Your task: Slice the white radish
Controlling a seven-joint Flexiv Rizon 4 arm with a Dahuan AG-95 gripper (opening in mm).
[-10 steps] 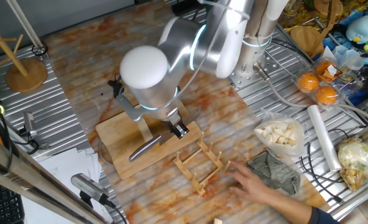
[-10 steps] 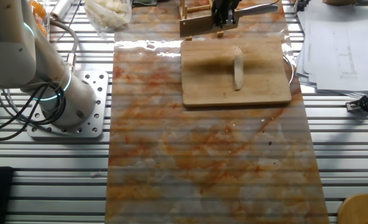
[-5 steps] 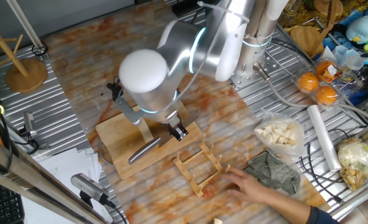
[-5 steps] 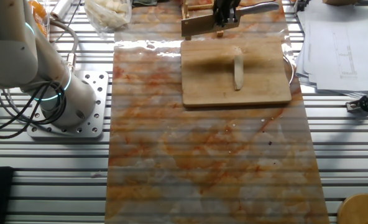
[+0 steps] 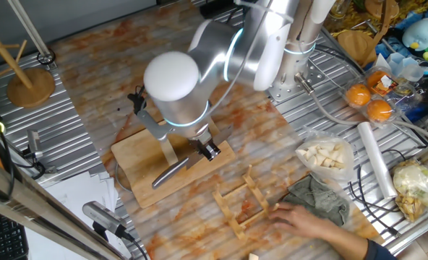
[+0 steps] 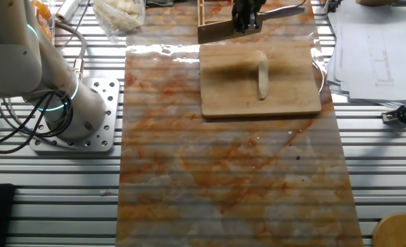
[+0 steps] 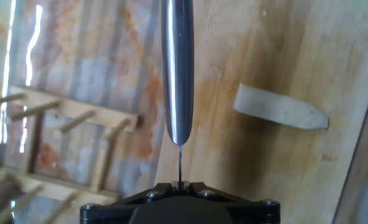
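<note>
The gripper [image 6: 247,19] is closed tight on a knife [image 5: 172,172]. In the hand view the knife handle [image 7: 176,68] runs straight up from the gripper, and the thin blade edge [image 7: 179,165] sits between the closed jaws. In the other fixed view the knife is held above the far edge of the cutting board [image 6: 285,96].

The white radish [image 6: 263,77] lies flat on the wooden cutting board, near the middle. It is one whole stick. In the hand view the white radish [image 7: 280,108] is off to the right of the knife, and they do not touch.

The cutting board rests on the counter [image 6: 223,178], which has orange stains. A wooden rack [image 5: 241,204] lies on the counter near the board. A person's hand [image 5: 304,217] is right beside the rack. A bag of pale cut pieces [image 5: 324,156] sits further away.
</note>
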